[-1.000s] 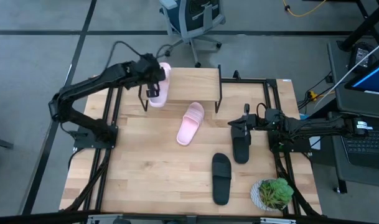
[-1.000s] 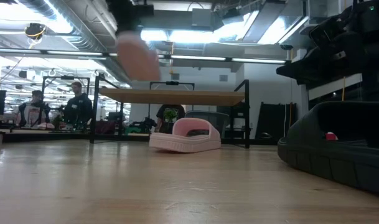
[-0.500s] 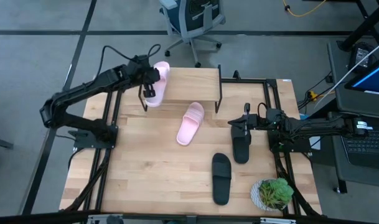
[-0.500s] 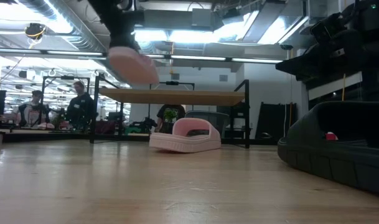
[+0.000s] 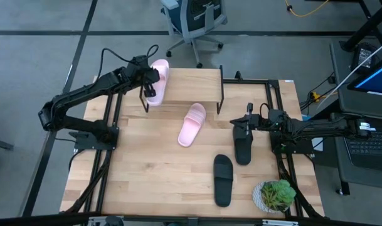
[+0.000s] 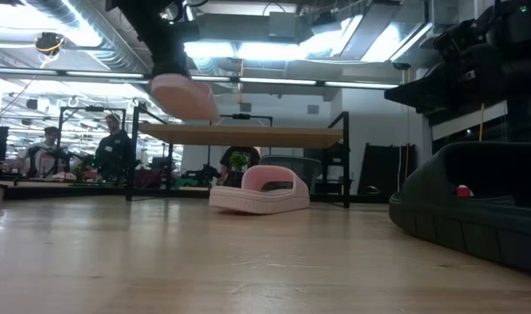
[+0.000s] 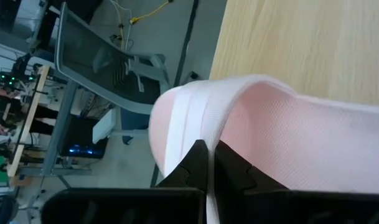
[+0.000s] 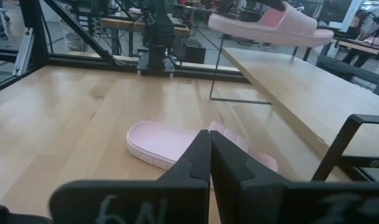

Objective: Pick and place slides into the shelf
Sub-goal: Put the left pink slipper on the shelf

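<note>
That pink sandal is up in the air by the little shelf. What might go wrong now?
The left gripper holds the pink slide over the left end of the shelf; released there, it might overhang and tip off. The grip is only on its strap, so it might swing or slip. It could also bump the shelf's edge.

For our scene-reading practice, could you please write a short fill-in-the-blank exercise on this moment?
1. The left gripper holds a ____ slide above the shelf.
2. The number of slides lying on the table is ____.
3. The right gripper, jaws shut, hangs over a ____ slide.
4. The potted plant stands nearest the ____ arm.

Missing words: pink; three; black; right
</note>
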